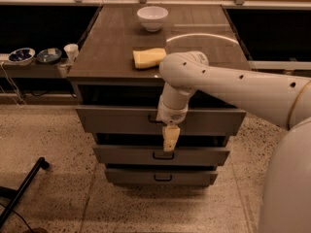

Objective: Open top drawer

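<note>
The top drawer [112, 120] is the widest grey front, just under the dark tabletop [112, 47]. It stands pulled out, with a dark gap above its front. Its black handle [152, 121] is mostly hidden behind my wrist. My gripper [170, 138] hangs pointing down in front of the drawer's centre, just below the handle and above the middle drawer [121, 155]. My white arm [233, 89] reaches in from the right across the front of the cabinet.
A white bowl [152, 17] and a yellow sponge [148, 57] sit on the tabletop. The bottom drawer [163, 177] is lowest. A low shelf at left holds two small bowls [22, 56] and a cup [71, 51]. A black pole [22, 188] lies on the floor.
</note>
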Controlling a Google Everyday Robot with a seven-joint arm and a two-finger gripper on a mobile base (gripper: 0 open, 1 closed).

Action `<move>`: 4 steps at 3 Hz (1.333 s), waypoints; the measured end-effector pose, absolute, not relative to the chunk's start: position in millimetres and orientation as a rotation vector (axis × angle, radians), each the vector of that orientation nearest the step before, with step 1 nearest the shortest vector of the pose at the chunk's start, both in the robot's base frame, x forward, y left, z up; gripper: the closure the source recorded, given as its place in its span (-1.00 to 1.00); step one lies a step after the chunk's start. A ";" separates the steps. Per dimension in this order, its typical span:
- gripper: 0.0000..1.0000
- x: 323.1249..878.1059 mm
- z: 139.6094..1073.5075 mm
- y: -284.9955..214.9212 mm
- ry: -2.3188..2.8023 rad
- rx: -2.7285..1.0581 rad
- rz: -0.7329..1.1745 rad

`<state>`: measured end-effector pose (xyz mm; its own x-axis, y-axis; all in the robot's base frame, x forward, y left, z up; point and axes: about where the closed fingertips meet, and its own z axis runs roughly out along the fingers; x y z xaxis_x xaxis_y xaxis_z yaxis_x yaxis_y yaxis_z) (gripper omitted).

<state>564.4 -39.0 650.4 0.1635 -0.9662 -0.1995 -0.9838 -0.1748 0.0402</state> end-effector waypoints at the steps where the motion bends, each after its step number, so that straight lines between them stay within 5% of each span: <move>1: -0.46 556.6 653.9 -35.0 1.943 -2.335 0.269; 4: -0.40 519.0 657.3 -31.4 1.950 -2.360 0.288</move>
<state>519.0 -31.4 657.3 0.1790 -0.9661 -0.1858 -0.9786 -0.1943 0.0677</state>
